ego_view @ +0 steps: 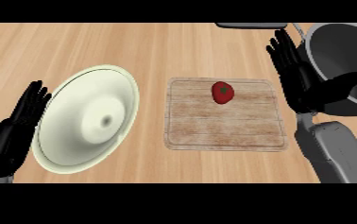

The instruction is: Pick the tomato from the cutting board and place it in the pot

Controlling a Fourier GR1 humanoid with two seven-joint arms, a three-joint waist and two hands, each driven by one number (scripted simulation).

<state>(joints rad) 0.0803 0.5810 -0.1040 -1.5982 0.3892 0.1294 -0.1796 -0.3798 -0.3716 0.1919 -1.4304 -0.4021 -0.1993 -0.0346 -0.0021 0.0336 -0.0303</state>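
Note:
A red tomato lies on the wooden cutting board, near its far edge. The grey pot stands at the far right of the counter, partly cut off by the view's edge. My right hand is raised between the board and the pot, fingers straight and open, to the right of the tomato and not touching it. At the left edge of the view my left hand rests open, fingers up, holding nothing.
A large cream-coloured plate lies left of the cutting board, close to my left hand. A dark flat object shows at the far edge, beside the pot. The counter is light wood.

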